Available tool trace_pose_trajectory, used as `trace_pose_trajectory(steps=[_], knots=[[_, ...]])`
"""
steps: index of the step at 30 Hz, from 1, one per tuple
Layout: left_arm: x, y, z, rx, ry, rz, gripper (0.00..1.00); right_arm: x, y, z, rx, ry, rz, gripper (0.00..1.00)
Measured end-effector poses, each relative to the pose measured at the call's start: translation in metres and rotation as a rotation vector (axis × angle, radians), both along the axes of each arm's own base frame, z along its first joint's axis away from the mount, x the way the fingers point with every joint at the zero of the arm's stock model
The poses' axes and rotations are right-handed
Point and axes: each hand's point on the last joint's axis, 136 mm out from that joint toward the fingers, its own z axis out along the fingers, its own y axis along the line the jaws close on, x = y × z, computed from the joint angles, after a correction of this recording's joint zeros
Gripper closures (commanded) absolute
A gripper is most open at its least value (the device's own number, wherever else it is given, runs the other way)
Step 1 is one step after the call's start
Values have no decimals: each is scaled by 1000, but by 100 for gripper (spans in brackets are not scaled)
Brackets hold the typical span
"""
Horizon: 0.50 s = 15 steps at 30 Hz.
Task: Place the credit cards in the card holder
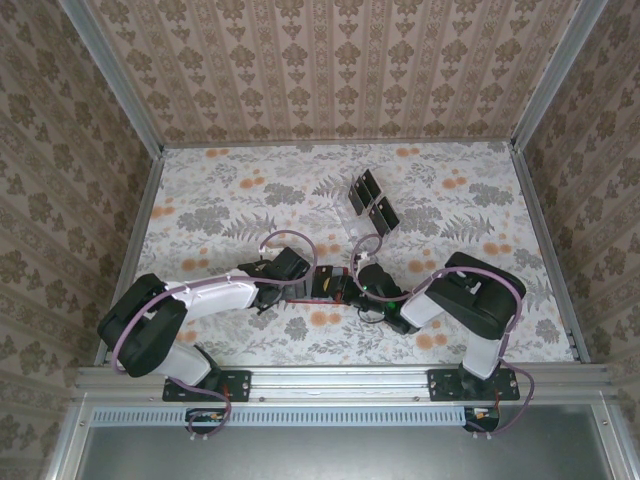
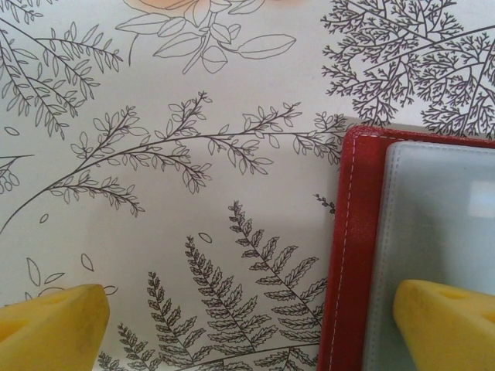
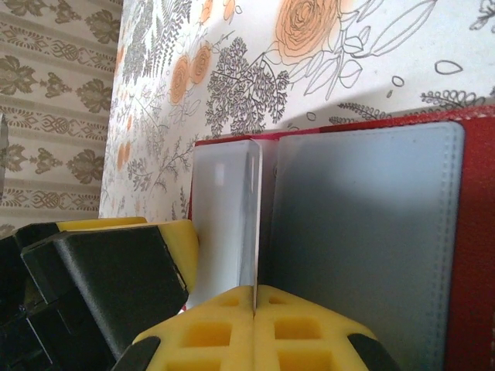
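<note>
Card holder (image 2: 352,255) lay open on the bench (image 2: 155,93), between the two arms. Right claw (image 3: 255,301) was clamped on one clear sleeve (image 3: 226,209), standing it upright, presumably to expose a pocket. Left claw (image 2: 249,317) was spread wide, one finger over the holder, likely pinning it. Credit cards (image 1: 370,201) sat well apart, farther back — none loaded yet.

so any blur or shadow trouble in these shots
top external: even soft light, credit cards small but clear; left wrist: fern print and card holder sharp, yellow fingertips slightly soft; right wrist: shadow darkens the holder's clear sleeve, near pads slightly soft
</note>
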Motion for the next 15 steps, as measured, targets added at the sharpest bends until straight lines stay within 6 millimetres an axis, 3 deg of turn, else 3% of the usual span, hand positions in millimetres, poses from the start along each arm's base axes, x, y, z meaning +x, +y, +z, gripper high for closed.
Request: trace_pose_trajectory(steps=[15], knots=[[0,0,0,0,-1,0,0,-7,0,-4,30,20,4,100]])
